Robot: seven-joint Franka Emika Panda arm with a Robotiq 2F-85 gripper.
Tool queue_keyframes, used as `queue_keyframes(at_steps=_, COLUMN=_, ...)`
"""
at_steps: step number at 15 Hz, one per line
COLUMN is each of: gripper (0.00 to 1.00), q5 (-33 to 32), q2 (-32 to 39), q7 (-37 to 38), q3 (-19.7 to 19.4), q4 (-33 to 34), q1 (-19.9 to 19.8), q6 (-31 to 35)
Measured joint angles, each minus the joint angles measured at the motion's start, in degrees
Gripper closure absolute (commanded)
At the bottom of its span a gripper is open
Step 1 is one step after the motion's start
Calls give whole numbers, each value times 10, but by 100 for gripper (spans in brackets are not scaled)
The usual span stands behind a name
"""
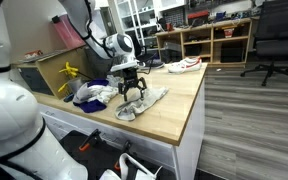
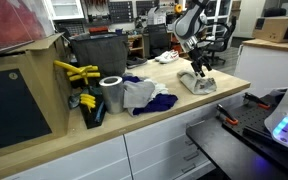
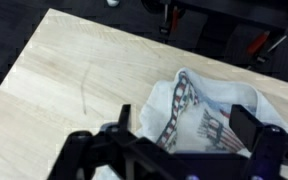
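A white cloth with red and dark stripes (image 3: 206, 105) lies crumpled on the wooden tabletop (image 3: 74, 70). My gripper (image 3: 184, 130) hangs just above it, open, with one black finger (image 3: 120, 124) on each side of the cloth and nothing clamped between them. In both exterior views the gripper (image 1: 132, 88) (image 2: 199, 68) points down at a slant over the cloth (image 1: 146, 103) (image 2: 200, 84), near the table's edge. Whether the fingertips touch the fabric I cannot tell.
A heap of white and blue clothes (image 1: 92, 94) (image 2: 144, 97) lies beside the cloth. A silver cylinder (image 2: 111, 92), yellow tools (image 2: 76, 72) and a dark bin (image 2: 99, 50) stand further along. A white item (image 1: 184, 65) lies at the table's far end. Office chairs (image 1: 274, 40) stand beyond.
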Motion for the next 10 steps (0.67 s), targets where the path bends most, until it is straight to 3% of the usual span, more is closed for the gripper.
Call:
queue_keyframes(at_steps=4, gripper=0, q5=20, q2=3, q7=19, q3=-8, q4=8, q1=-7, q6=74)
queue_keyframes(at_steps=9, gripper=0, q5=106, q2=22, q7=22, q3=-9, q4=20, q1=-18, q6=122)
queue_keyframes(at_steps=10, gripper=25, q5=125, q2=26, q7=22, q3=-8, q4=23, q1=-19, q6=126)
